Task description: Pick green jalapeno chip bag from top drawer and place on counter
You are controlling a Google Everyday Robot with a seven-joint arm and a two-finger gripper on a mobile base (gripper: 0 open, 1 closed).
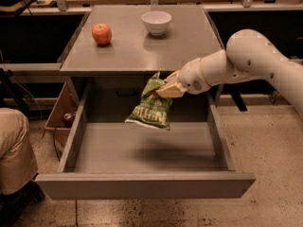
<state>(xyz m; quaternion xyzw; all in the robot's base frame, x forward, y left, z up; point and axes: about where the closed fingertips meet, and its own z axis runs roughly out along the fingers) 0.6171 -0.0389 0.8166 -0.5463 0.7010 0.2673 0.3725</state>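
The green jalapeno chip bag (151,107) hangs from my gripper (164,90), which is shut on its top edge. The bag dangles in the air above the bare bottom of the open top drawer (142,150), near the front edge of the counter (137,56). My white arm comes in from the right, level with the counter's front edge. The bag's lower end is lifted off the drawer floor and throws a shadow on it.
A red apple (102,33) and a white bowl (156,22) stand on the counter's back half. A person's leg in tan trousers (14,150) is at the left of the drawer. A cardboard box (61,110) sits on the floor beside the cabinet.
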